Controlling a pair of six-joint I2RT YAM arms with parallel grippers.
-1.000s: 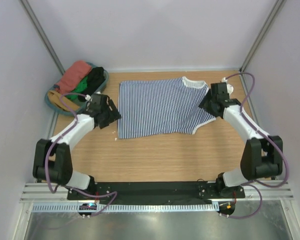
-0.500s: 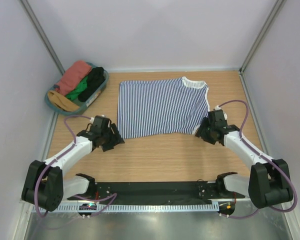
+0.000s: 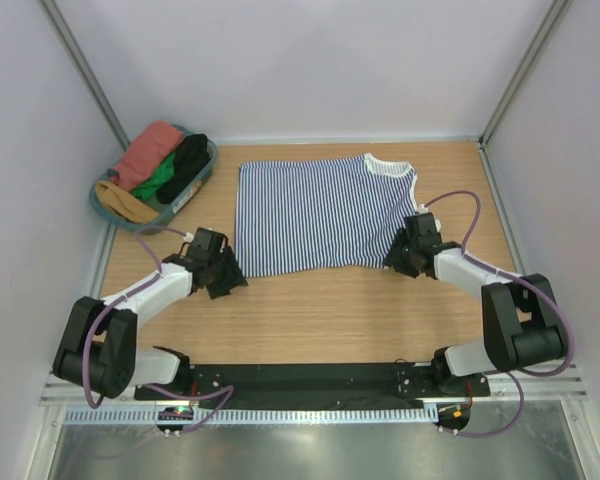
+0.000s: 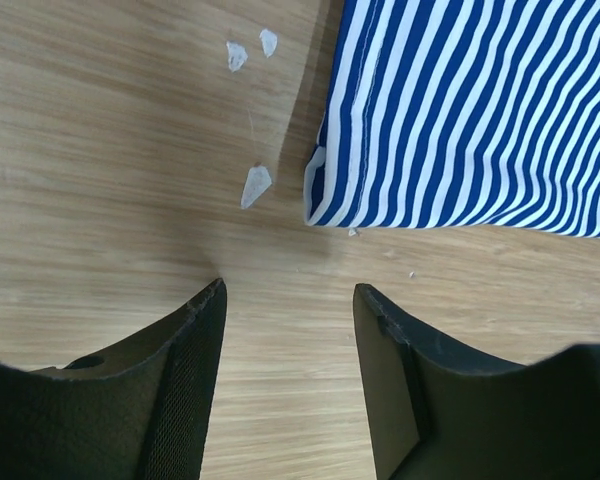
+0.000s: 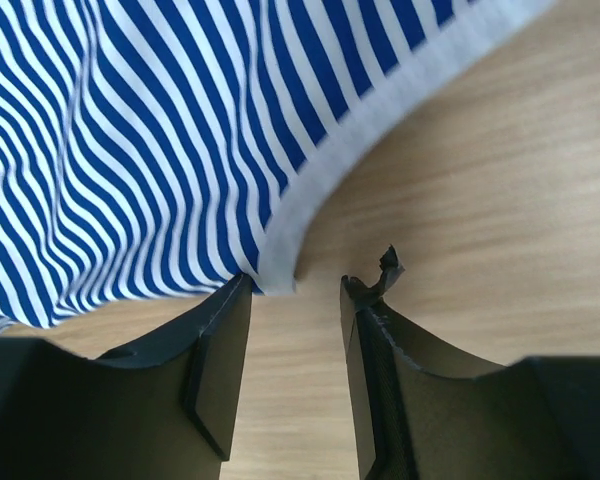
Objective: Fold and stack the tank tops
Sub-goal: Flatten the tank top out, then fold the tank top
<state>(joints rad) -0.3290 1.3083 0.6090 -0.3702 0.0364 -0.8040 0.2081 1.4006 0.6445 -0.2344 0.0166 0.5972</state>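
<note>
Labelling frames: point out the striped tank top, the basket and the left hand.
striped tank top [image 3: 315,215], top view, mid body
basket [image 3: 212,158], top view, right rim
left hand [image 4: 290,290], left wrist view, between fingertips

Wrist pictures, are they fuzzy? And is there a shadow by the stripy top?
Left wrist view: sharp, with a soft shadow on the table just beside the corner of the striped tank top. Right wrist view: stripes crisp too, while the right gripper looks almost plain black. Top view: even light, no glare on the wood.

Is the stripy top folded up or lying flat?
Spread out flat. The striped tank top covers a wide patch of the table, its neckline and hem both showing, nothing turned over.
</note>
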